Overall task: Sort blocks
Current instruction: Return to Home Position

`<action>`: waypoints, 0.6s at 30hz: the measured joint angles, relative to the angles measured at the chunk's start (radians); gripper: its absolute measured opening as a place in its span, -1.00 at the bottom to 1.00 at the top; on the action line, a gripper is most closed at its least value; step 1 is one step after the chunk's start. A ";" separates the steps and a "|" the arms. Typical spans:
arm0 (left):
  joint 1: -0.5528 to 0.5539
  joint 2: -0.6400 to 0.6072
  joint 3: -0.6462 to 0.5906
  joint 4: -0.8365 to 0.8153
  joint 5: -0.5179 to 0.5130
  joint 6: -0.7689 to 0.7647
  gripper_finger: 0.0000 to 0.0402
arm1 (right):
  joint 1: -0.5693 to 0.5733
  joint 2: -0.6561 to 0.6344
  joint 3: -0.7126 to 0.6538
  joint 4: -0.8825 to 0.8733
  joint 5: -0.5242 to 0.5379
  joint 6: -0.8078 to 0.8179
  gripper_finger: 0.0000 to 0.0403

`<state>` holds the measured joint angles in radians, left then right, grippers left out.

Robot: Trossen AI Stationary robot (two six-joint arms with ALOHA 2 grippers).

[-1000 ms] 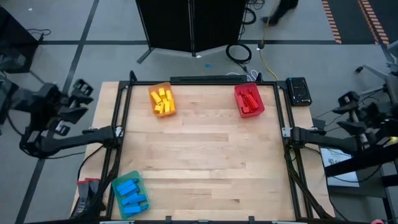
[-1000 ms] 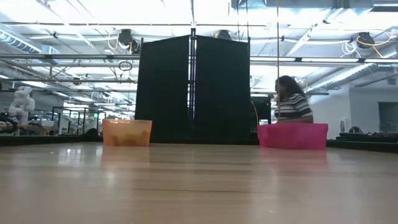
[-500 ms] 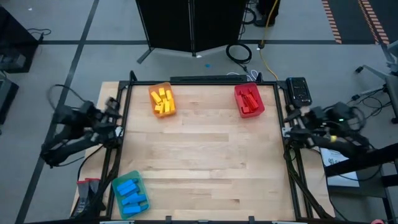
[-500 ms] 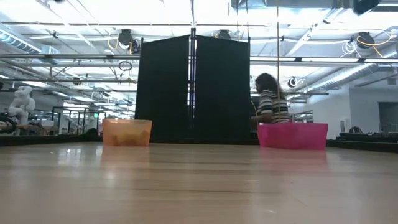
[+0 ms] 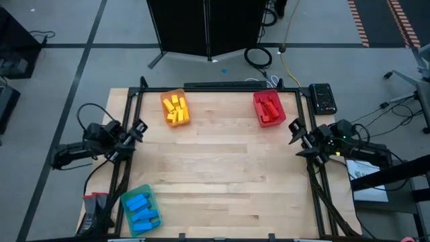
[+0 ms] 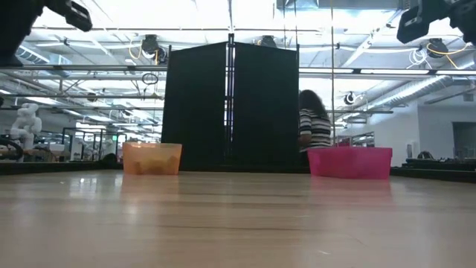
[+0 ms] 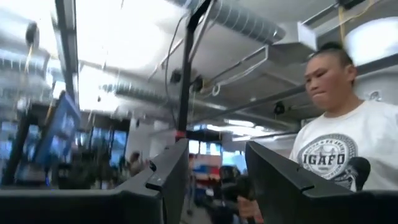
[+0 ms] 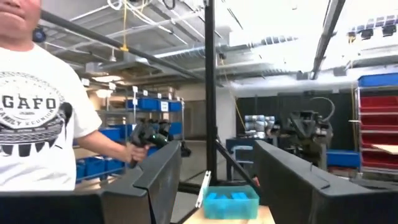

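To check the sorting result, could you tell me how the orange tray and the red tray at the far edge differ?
The orange tray holds yellow blocks; the red tray holds red blocks. The orange tray sits far left, the red tray far right. The orange tray's wall is see-through, the red tray's opaque. Both stand along the far edge. The left gripper and right gripper hang open, one at each side.

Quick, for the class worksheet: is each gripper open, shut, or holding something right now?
Left gripper: open, holding nothing, at the left edge of the table.
Right gripper: open, holding nothing, at the table's right edge.
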<state>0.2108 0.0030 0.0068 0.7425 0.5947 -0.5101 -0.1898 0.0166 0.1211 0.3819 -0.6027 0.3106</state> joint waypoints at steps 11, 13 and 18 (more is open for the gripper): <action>-0.254 0.011 0.000 -0.320 -0.292 0.135 -0.18 | 0.072 0.000 -0.109 0.001 0.102 0.026 -0.01; -0.291 0.013 0.000 -0.351 -0.350 0.135 -0.18 | 0.082 0.001 -0.109 -0.068 0.130 0.030 -0.01; -0.360 0.014 0.000 -0.404 -0.413 0.199 -0.18 | 0.094 0.001 -0.108 -0.207 0.167 0.017 -0.01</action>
<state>-0.1493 0.0170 0.0067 0.3386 0.1820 -0.3106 -0.0959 0.0174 0.0128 0.1751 -0.4361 0.3274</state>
